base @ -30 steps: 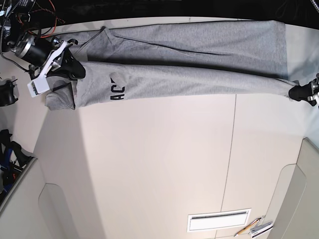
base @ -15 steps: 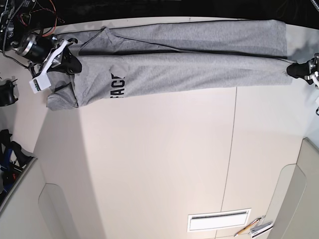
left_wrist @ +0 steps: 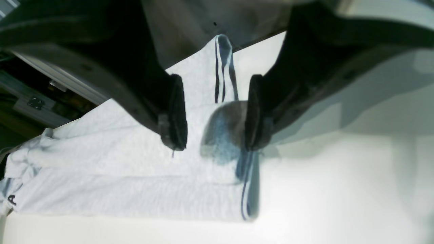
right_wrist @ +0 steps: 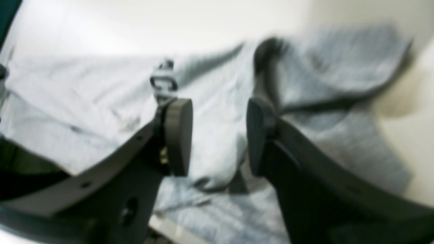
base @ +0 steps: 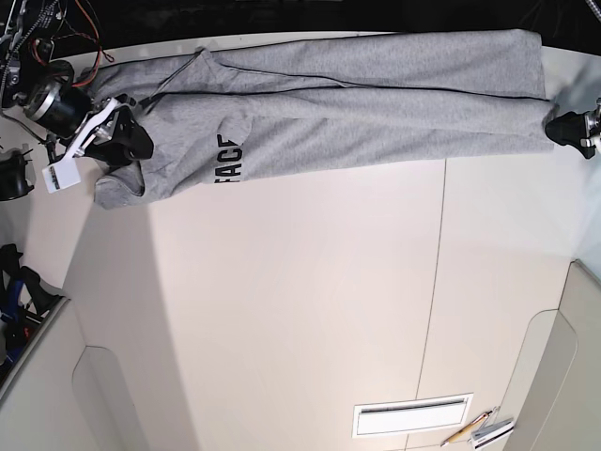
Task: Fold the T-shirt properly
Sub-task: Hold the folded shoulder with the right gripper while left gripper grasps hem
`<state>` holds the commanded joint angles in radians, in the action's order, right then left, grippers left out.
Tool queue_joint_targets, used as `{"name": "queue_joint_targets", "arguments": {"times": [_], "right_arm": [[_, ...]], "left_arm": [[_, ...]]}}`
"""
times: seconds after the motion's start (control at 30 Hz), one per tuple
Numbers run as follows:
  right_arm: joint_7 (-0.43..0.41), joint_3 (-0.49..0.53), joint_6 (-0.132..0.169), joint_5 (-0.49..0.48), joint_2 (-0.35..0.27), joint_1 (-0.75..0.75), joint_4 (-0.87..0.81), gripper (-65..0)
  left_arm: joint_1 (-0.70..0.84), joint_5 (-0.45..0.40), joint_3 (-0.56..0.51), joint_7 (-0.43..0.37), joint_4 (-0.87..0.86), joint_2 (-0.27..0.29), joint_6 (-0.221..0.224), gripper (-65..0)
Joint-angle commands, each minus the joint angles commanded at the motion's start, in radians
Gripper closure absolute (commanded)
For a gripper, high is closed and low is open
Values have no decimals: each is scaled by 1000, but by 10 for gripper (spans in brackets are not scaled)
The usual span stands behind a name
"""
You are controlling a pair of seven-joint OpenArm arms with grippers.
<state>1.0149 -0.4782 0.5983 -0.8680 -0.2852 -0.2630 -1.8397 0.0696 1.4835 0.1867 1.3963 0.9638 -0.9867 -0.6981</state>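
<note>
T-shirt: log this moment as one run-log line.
T-shirt: folded band on table | left pincer: open, over hem | right pincer: open, over collar end

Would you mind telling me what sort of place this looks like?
Probably a robotics lab bench: a large pale tabletop holding a heather-grey T-shirt with black lettering, loose red and black wiring, and a pencil near the edge.

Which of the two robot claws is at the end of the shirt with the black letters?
The right gripper, at the base view's left, by the T-shirt's lettering. The left gripper is at the plain hem end.
</note>
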Motion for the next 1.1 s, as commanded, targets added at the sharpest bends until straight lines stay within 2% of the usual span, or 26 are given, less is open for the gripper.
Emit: {"name": "queue_joint_targets", "arguments": {"times": [0.1,0.13,0.17,0.23,0.27,0.37,0.6,1.1], "right_arm": [[3,0,0,-8,0,27,0,-256],[3,0,0,-7,0,27,0,-230],[3,0,0,-6,0,27,0,-176],[6,0,0,-3,0,26,0,0],[6,0,0,-3,1,26,0,0],[6,4,4,0,5,21,10,0],[-2,56,4,37,3,22,122,0],[-17,57,4,29,3,24,149,0]], "left_arm": [[0,0,76,0,0,0,0,-315],[0,0,114,0,0,0,0,-315],[0,0,157,0,0,0,0,-316],[4,0,245,0,-1,9,0,-317],[21,0,285,0,-1,16,0,-328],[107,0,357,0,-1,53,0,-440],[232,0,364,0,-1,160,0,-443],[316,0,362,0,31,161,0,-443]]}}
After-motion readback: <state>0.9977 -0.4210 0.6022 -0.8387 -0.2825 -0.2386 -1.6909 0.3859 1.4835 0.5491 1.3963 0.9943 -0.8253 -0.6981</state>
